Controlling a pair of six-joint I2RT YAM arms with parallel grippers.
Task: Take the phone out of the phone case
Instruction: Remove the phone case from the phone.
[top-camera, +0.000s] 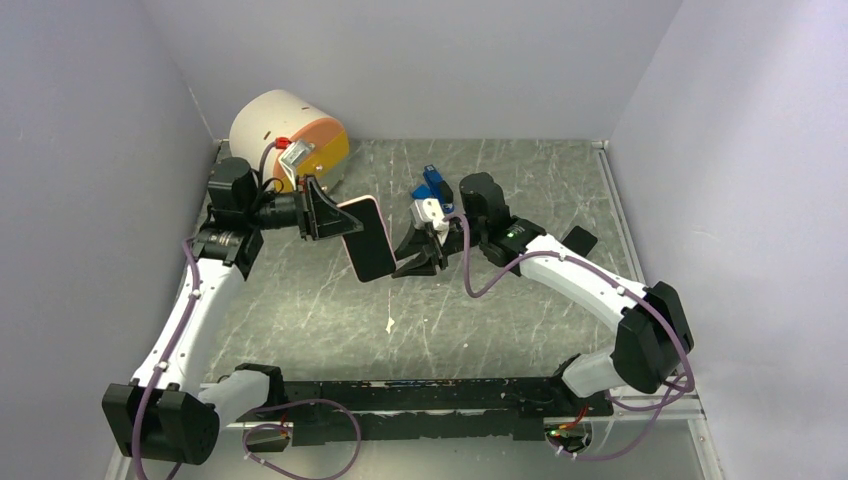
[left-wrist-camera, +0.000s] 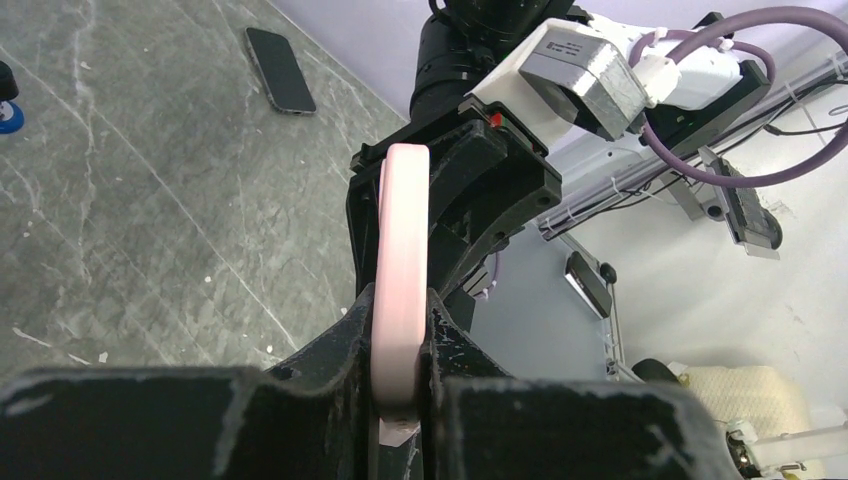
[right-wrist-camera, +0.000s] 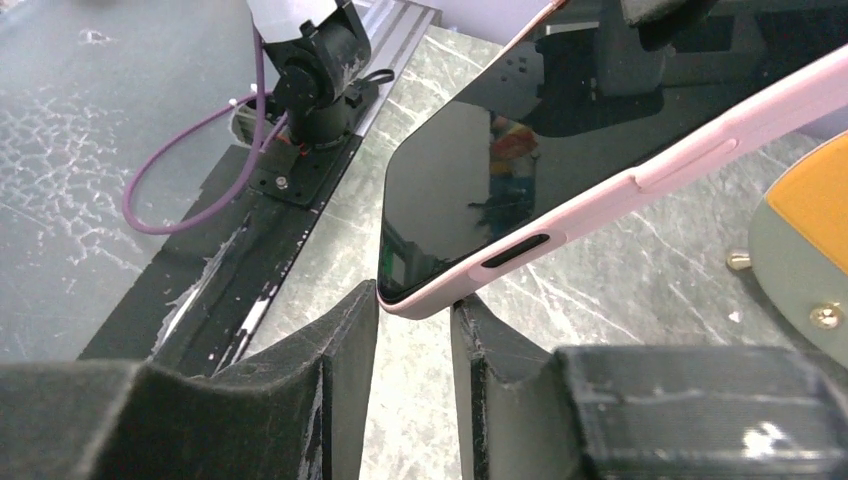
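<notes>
Slippage threatens: left tool (top-camera: 324, 213) clamps the case (left-wrist-camera: 402, 230), right tool (right-wrist-camera: 412, 330) stands narrowly parted at its corner, seemingly gripping nothing, so the phone (right-wrist-camera: 480, 170) could drop onto the desk (top-camera: 300, 320).

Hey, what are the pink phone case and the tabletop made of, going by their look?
Phone case: probably soft silicone or matte plastic; pale pink, no glare, rounded edges with moulded button bumps.
Table: looks like grey-green marble-patterned stone or laminate; pale veins, slight sheen; which one cannot be told.
</notes>
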